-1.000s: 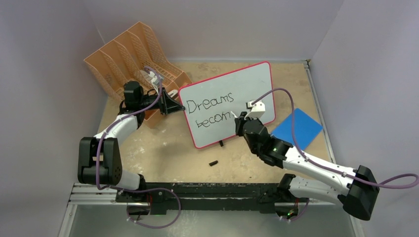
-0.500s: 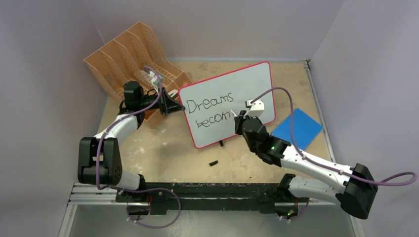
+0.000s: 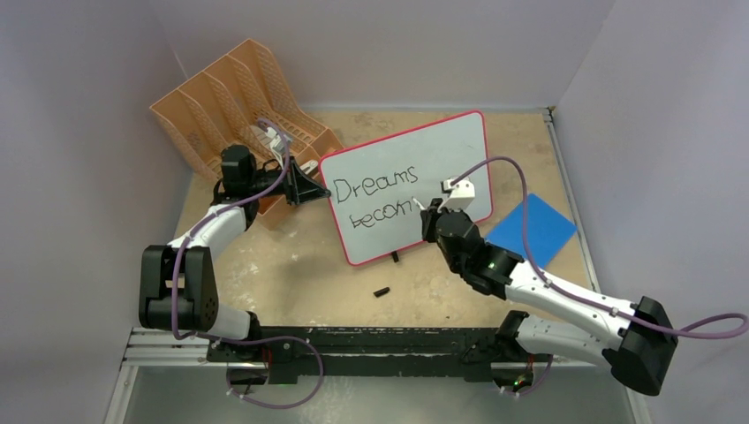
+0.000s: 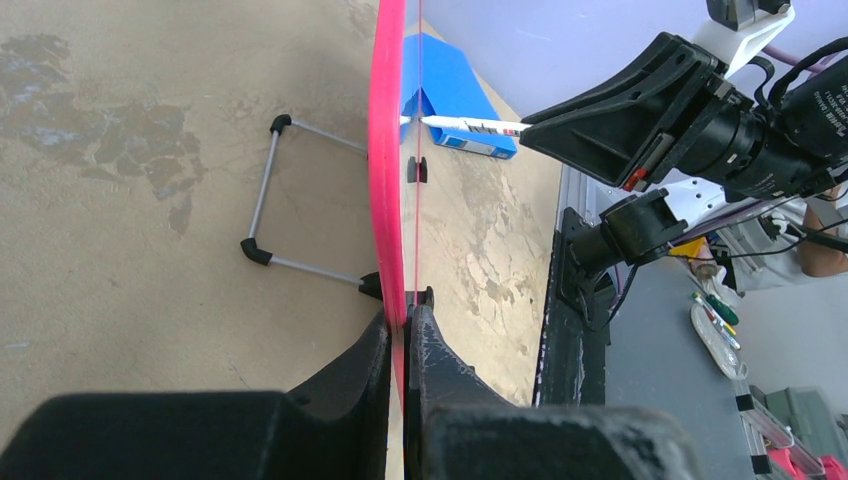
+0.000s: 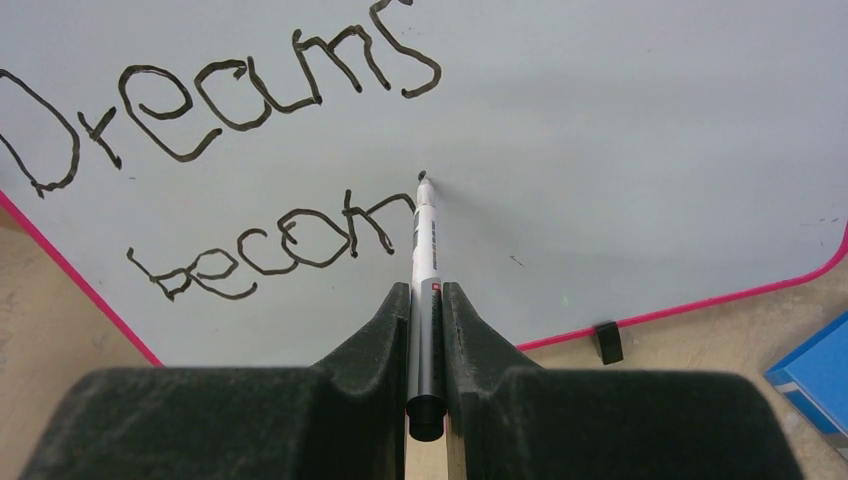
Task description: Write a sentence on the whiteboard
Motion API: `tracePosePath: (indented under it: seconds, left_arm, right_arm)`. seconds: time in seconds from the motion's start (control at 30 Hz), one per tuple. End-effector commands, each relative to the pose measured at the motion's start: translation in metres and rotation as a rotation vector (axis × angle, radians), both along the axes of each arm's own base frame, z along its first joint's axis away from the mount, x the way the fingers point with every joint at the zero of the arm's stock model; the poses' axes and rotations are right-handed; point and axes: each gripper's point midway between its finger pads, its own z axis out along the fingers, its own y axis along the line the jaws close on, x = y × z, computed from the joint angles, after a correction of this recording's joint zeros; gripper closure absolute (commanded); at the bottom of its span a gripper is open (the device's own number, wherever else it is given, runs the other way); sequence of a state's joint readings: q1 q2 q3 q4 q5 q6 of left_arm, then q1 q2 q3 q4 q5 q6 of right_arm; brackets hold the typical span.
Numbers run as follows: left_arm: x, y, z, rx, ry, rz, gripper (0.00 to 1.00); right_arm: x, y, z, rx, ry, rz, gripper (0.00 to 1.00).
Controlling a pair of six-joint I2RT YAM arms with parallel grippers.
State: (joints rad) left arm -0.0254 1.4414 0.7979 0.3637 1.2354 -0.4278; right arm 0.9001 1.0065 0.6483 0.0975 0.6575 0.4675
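Marker (image 5: 424,250) is clamped in right claw (image 5: 425,292), tip against whiteboard (image 5: 620,120) ahead of it, beside "becom" of the sentence (image 5: 290,240). Whiteboard edge is pinched in left claw (image 4: 405,322).

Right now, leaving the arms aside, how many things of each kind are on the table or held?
whiteboard: 1
marker: 1
blue pad: 1
orange file rack: 1
small black piece: 1
Total: 5

Red-framed whiteboard (image 3: 442,146), sentence (image 3: 380,200) "Dreams becom", left pincer (image 3: 321,189) at its edge.
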Motion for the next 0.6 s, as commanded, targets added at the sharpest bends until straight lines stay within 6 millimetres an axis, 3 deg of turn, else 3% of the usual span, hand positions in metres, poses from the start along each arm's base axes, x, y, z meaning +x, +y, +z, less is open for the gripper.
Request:
tracePosePath:
  seconds: [0.0, 0.57]
  left_arm:
    - [0.0091, 0.0042, 0.0188, 0.006, -0.099, 0.020, 1.00]
    - [0.0086, 0.0041, 0.0186, 0.005, -0.098, 0.017, 1.00]
  right_arm:
    - [-0.0037, -0.0055, 0.0135, 0.043, -0.009, -0.007, 1.00]
    - [-0.0017, -0.0006, 0.0059, 0.036, 0.003, 0.000, 1.00]
